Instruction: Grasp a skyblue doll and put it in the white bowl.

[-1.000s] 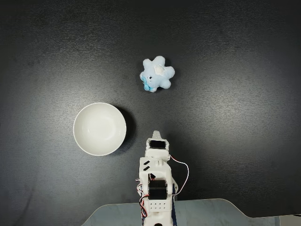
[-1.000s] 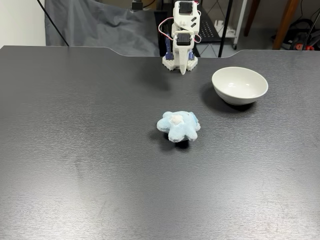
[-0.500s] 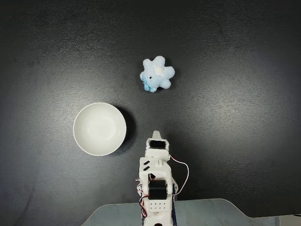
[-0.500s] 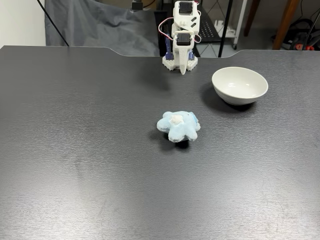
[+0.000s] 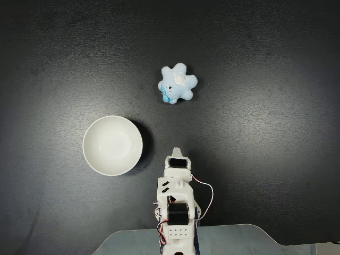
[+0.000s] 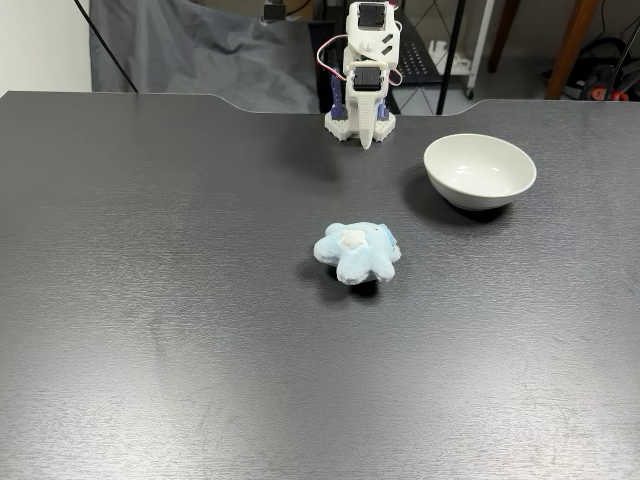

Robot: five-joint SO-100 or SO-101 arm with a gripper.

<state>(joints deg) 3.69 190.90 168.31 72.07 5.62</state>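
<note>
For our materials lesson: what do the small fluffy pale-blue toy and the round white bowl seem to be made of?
The small fluffy pale-blue toy looks like soft plush fabric: fuzzy, matte, lumpy lobes. The round white bowl looks like glazed ceramic, possibly hard plastic: smooth, glossy, with soft highlights inside.

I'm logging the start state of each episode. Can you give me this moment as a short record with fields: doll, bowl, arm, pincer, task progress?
doll: pale blue plush lying on the dark table, apart from bowl and arm
bowl: white, upright, nothing inside; left of the arm in the top-down fixed view
arm: folded at its base at the table's edge
pincer: pointing down at the table near the base, holding nothing; looks shut
task progress: doll not yet grasped
</note>
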